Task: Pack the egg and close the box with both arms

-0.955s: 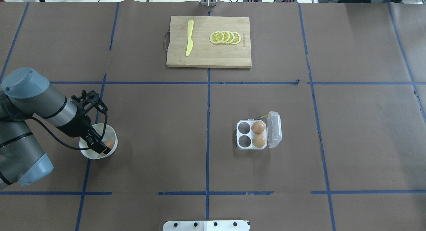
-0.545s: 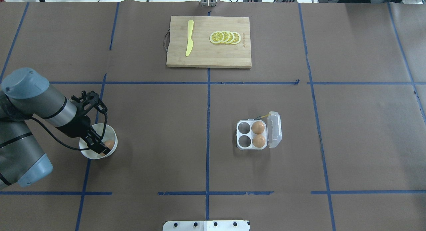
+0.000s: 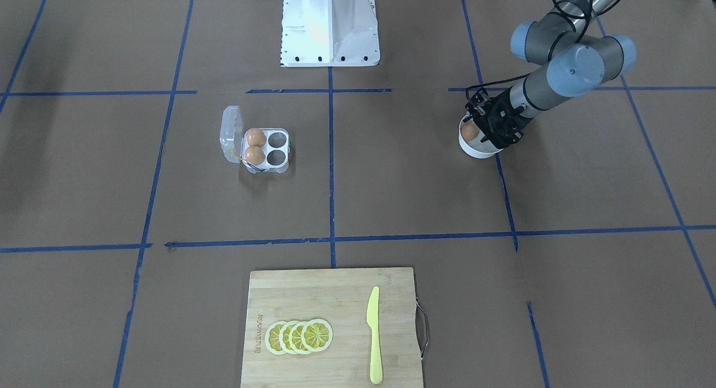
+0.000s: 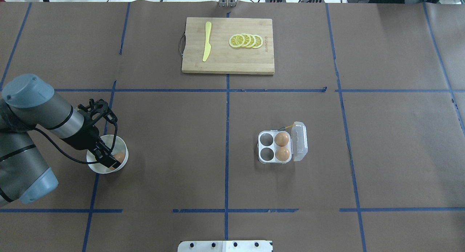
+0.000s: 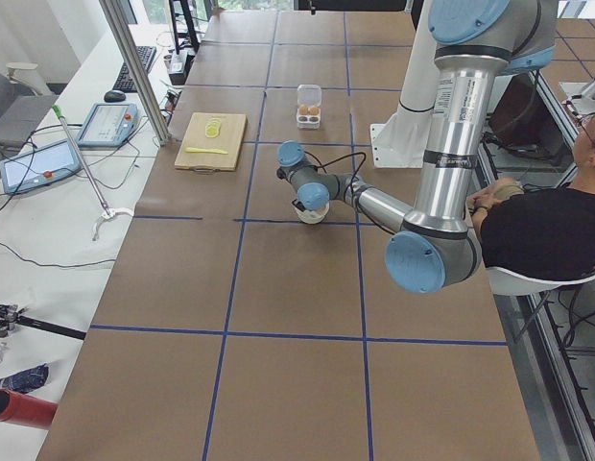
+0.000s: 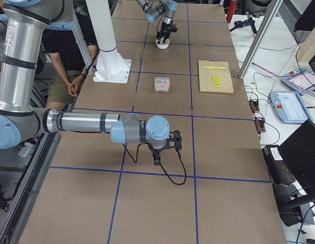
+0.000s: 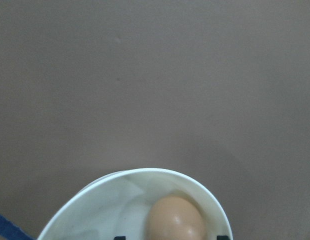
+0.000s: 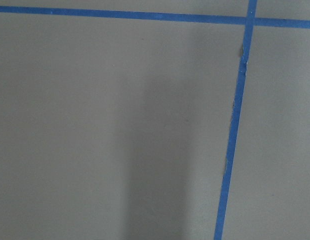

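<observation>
One orange-brown egg [image 4: 120, 157] lies in a round white bowl [image 4: 121, 143] at the table's left. My left gripper [image 4: 114, 162] reaches down into the bowl. In the left wrist view its fingertips stand apart on either side of the egg [image 7: 175, 220], so it is open. The clear four-cell box [image 4: 266, 154] sits right of centre with its lid [image 4: 300, 141] hinged open to the right. Two look-alike eggs [image 4: 282, 139] fill its right-hand cells and the left-hand cells are empty. My right gripper [image 6: 156, 160] shows in the exterior right view, low over bare table, and I cannot tell its state.
A wooden cutting board [image 4: 228, 65] at the far middle carries a yellow knife [image 4: 207, 41] and lemon slices [image 4: 246, 41]. The white pedestal base [image 3: 330, 24] stands at the robot's side. Blue tape lines cross the brown table cover.
</observation>
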{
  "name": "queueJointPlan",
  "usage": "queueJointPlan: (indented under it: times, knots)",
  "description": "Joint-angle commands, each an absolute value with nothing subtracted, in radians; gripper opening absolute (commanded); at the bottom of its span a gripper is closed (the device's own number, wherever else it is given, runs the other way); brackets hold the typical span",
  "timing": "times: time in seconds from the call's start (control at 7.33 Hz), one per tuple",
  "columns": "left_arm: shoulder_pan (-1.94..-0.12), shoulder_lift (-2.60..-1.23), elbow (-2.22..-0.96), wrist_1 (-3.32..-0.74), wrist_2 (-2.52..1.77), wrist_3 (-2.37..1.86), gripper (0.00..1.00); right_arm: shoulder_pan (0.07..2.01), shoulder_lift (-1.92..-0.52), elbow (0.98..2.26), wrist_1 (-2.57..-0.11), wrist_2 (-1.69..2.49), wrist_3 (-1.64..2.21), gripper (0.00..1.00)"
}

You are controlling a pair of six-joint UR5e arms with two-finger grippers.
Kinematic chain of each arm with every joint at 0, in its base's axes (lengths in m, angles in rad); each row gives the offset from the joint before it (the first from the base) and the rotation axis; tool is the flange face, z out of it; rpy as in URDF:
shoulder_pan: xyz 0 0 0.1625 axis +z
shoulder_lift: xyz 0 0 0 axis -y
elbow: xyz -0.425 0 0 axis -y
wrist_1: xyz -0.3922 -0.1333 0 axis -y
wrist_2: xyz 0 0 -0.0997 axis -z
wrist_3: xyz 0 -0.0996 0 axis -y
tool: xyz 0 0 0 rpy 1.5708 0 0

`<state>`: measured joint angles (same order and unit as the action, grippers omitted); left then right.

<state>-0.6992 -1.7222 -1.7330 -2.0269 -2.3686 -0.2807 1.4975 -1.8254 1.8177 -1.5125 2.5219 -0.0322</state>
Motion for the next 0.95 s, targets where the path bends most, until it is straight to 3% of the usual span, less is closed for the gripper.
queueJointPlan:
  times: [0.0, 0.82]
  knots:
    - [-0.696, -1.723, -1.730, -2.026, -2.367, -0.281, 0.67, 1.496, -1.825, 1.816, -1.513, 2.522, -0.032, 1.00]
    - [-0.696, -1.727, -1.730, -2.026, -2.295, -0.291, 0.67, 1.491, -1.825, 1.804, -1.513, 2.522, -0.032, 1.00]
